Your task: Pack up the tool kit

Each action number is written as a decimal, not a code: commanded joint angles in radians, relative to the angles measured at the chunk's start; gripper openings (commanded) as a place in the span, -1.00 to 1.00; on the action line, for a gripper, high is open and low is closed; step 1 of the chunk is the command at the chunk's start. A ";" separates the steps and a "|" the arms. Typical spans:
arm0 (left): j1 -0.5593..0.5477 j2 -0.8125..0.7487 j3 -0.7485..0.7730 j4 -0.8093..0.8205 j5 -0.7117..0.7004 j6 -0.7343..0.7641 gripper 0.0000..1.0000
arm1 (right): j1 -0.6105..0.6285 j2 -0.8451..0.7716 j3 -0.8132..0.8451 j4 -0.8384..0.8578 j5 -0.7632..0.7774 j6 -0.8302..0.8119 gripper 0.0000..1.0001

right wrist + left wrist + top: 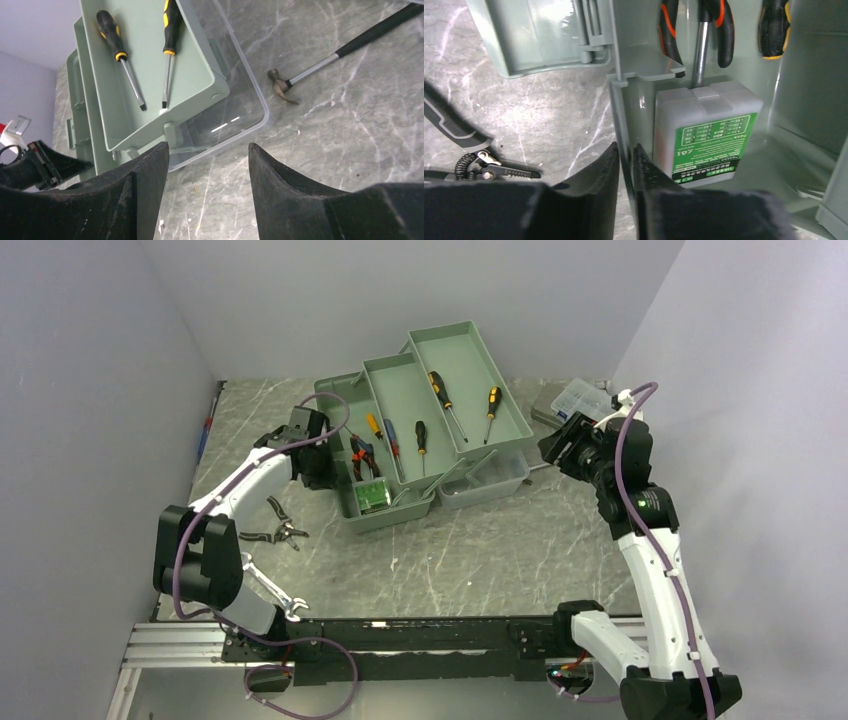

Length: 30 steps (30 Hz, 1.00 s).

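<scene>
The sage-green toolbox (400,390) stands open at the back centre with its trays folded out. Several yellow-and-black screwdrivers (440,390) lie in the trays, and two show in the right wrist view (120,50). Orange-handled pliers (724,30) and a white box with a green label (704,135) lie in the bottom compartment. My left gripper (626,160) is shut on the toolbox's left wall (621,115), one finger inside and one outside. My right gripper (207,150) is open and empty above the table, just beside the translucent lid (225,105).
Loose black pliers (278,531) and a wrench (272,590) lie on the marble table left of the toolbox. A hammer (282,90) lies right of the lid. A small clear organizer box (580,398) stands at the back right. A blue-handled screwdriver (205,432) lies by the left wall.
</scene>
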 commanded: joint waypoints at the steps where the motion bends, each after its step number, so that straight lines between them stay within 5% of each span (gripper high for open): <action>1: 0.035 -0.012 -0.013 -0.026 -0.013 0.048 -0.77 | -0.003 -0.016 0.073 -0.025 0.102 -0.019 0.23; 3: 0.054 -0.033 -0.026 -0.033 -0.009 0.053 -1.00 | -0.004 -0.014 0.083 -0.030 0.122 -0.025 0.23; 16: 0.145 -0.177 -0.048 -0.205 0.042 0.299 -1.00 | -0.019 0.031 -0.035 0.045 0.143 0.024 0.22; 30: 0.208 -0.186 -0.103 -0.137 0.081 0.335 -1.00 | -0.034 0.467 -0.016 0.310 -0.357 -0.035 0.19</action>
